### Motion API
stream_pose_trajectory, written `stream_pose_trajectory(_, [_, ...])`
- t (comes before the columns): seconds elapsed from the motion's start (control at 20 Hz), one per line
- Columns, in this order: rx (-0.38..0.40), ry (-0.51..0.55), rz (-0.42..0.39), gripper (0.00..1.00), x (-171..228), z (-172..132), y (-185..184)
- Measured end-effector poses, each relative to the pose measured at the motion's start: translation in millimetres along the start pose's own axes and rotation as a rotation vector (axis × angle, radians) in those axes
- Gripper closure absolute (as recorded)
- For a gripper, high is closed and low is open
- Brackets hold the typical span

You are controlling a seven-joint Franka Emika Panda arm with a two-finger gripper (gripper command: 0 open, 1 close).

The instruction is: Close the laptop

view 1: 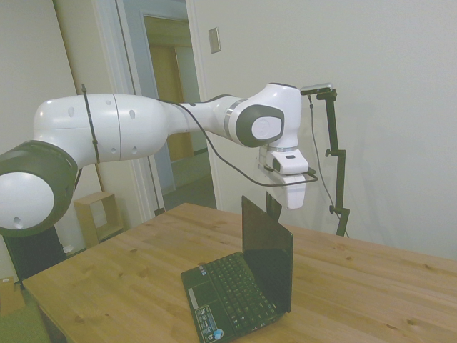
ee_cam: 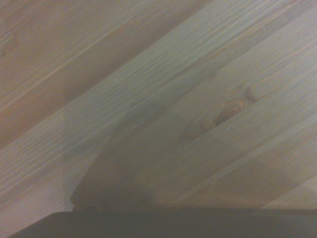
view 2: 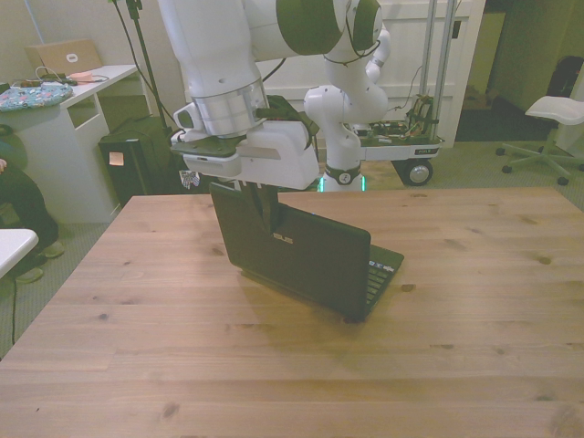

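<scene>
While the counter (view 2: 474, 301) carries the laptop (view 2: 301, 255) open near its middle, your tool (view 1: 275, 204) hangs just behind the lid's top edge; whether it is spread, I cannot tell. Judge the glossy lid slippery and hinged stiffly: push its upper rim.

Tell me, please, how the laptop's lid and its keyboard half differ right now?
The lid stands nearly upright; the keyboard half lies flat on the table. The lid's back is smooth and bears a faint logo; the keyboard half carries keys and small stickers. Both are black.
</scene>
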State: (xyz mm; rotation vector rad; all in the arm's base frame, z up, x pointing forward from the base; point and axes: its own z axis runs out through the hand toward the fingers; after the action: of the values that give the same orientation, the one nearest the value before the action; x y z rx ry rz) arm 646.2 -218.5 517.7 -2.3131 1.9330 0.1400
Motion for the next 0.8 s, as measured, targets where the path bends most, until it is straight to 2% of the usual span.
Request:
stream_pose_trajectory(0.3, [-0.023,-0.010,-0.019,1.00,-37.4,3.9,0.0])
stream_pose_trajectory(0.6, [-0.051,-0.028,-0.034,1.00,-77.0,29.1,3.8])
stream_pose_trajectory(0.8, [-0.076,-0.054,-0.056,1.00,-109.5,42.1,19.5])
